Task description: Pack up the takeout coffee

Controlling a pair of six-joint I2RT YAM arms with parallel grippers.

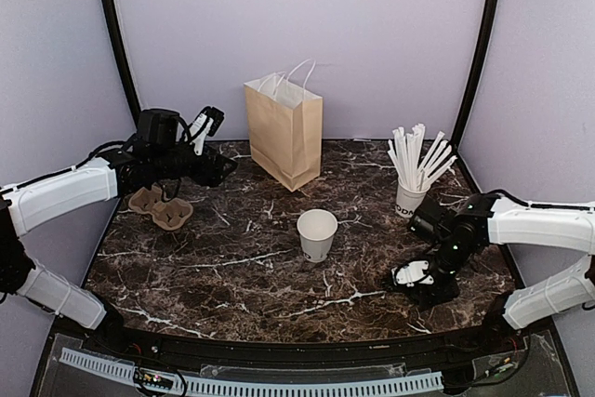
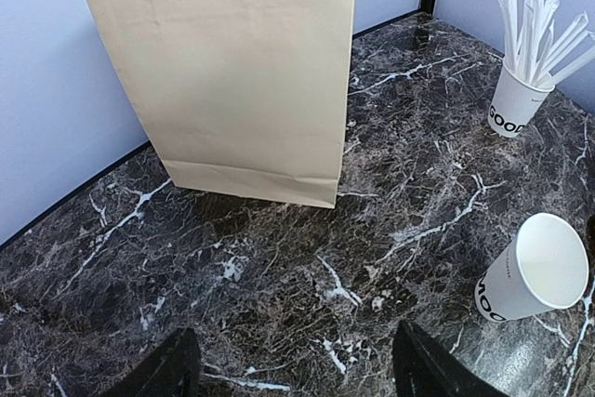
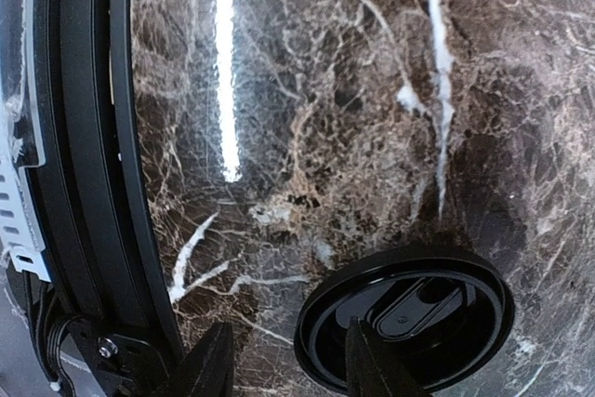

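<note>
Marble table (image 1: 232, 258) | coffee cup (image 1: 317, 234) upright | right pincer (image 3: 290, 330) straddles rim of lid (image 3: 437, 323)

The dark marble-pattern table (image 1: 232, 267) carries five items. A brown paper bag (image 1: 284, 132) with white handles stands upright at rear centre. A cardboard cup carrier (image 1: 163, 209) lies at rear left. A white straw cup (image 1: 409, 197), holding white wrapped straws (image 1: 418, 151), stands at rear right, well apart from the bag.
</note>
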